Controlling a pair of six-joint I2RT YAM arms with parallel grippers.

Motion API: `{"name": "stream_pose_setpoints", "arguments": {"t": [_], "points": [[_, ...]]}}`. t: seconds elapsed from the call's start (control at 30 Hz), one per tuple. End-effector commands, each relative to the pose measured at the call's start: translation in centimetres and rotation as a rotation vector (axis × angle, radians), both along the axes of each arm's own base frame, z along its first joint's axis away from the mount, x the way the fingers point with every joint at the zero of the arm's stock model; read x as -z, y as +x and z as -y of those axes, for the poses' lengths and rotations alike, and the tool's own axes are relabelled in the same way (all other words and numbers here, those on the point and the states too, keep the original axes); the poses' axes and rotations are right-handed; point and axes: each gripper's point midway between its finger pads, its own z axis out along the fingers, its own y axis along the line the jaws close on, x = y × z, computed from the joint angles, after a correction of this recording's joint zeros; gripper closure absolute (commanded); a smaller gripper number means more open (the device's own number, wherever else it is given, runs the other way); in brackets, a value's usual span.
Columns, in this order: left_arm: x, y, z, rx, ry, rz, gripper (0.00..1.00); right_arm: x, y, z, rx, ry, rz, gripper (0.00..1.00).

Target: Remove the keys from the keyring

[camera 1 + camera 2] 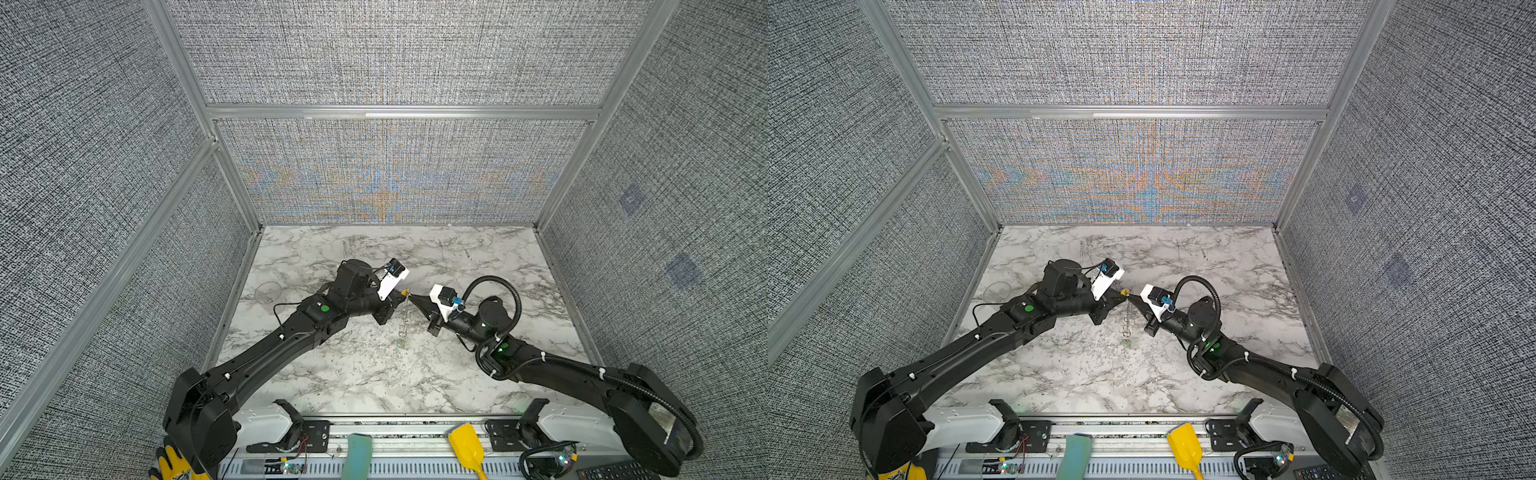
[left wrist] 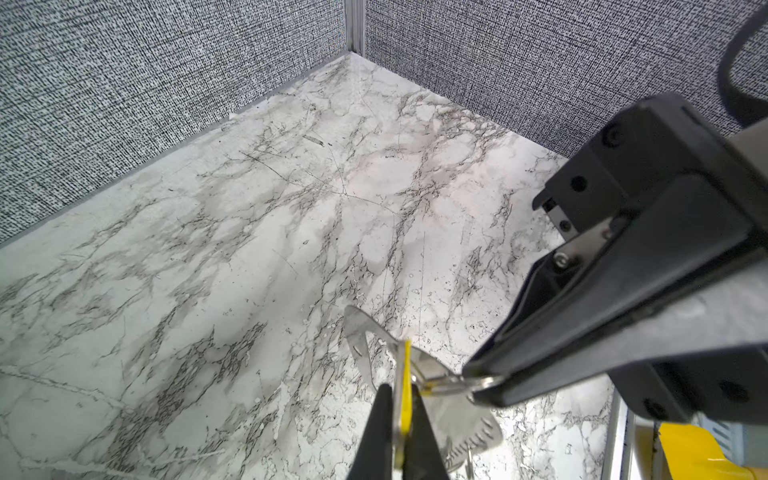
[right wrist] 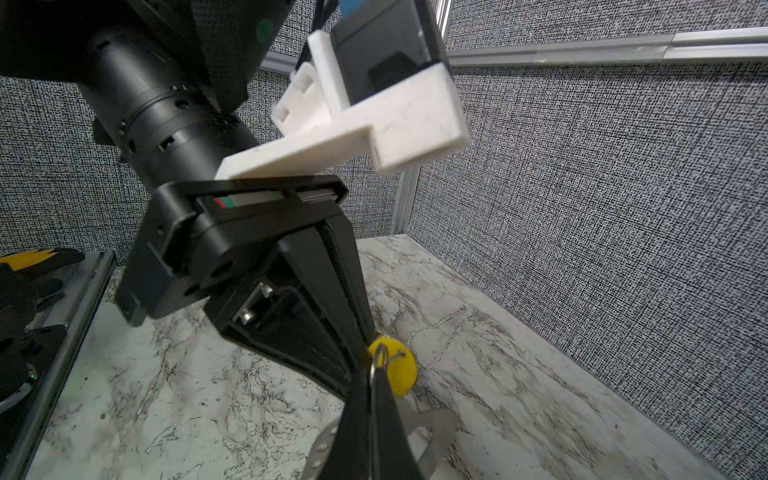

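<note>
**Left pincer (image 2: 400,388), right pincer (image 2: 478,376): tip to tip, both clamped**

Surface (image 2: 249,249) lies beneath them. Keyring (image 2: 461,415) hangs below both tips, long axis vertical, green key (image 1: 401,343) at its low end. Left pincer grips the yellow key (image 2: 407,357); right pincer, directly opposite, pinches that key's small wire ring (image 2: 446,384).

Grey woven panels (image 1: 395,54) in aluminium frames (image 1: 399,112) wall me in on three sides of my white, grey-veined marble desk (image 1: 353,374).
</note>
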Motion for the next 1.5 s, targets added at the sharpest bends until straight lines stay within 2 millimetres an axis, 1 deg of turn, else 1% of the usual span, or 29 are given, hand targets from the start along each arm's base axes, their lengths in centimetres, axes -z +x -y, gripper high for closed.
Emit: {"name": "stream_pose_setpoints", "arguments": {"t": [0.0, 0.1, 0.2, 0.3, 0.47, 0.57, 0.7, 0.93, 1.13, 1.47], "points": [[0.0, -0.1, 0.4, 0.011, -0.016, -0.023, 1.00, -2.6, -0.8, -0.3, -0.050, 0.073, 0.074, 1.00], [0.1, 0.0, 0.6, 0.010, -0.022, -0.038, 1.00, -3.0, -0.4, -0.3, -0.034, 0.088, 0.090, 1.00], [-0.1, 0.0, 0.6, 0.006, -0.029, -0.040, 1.00, -3.2, 0.4, 0.1, 0.013, 0.099, 0.099, 1.00], [-0.1, 0.0, 0.6, 0.004, -0.029, -0.041, 1.00, -3.6, 0.8, 0.6, 0.039, 0.126, 0.107, 1.00], [0.1, -0.1, 0.6, 0.004, -0.029, -0.048, 1.00, -4.2, 1.0, 1.0, 0.032, 0.182, 0.098, 1.00], [0.3, -0.1, 0.7, 0.007, -0.029, -0.052, 1.00, -4.3, 1.1, 0.7, 0.011, 0.194, 0.078, 1.00], [-0.1, 0.0, 0.7, 0.005, -0.032, -0.039, 1.00, -3.5, 1.2, 0.4, 0.000, 0.178, 0.052, 1.00], [-1.4, 0.9, -0.5, -0.055, -0.008, 0.035, 1.00, -2.0, 0.7, 0.6, -0.009, 0.144, 0.013, 1.00], [-1.9, 1.1, -0.8, -0.066, 0.000, 0.055, 1.00, -1.5, 0.1, 0.9, -0.017, 0.128, -0.004, 1.00], [-3.0, 1.3, -1.1, -0.085, -0.009, 0.081, 1.00, -0.3, -0.1, 1.3, -0.004, 0.107, -0.036, 1.00]]}}
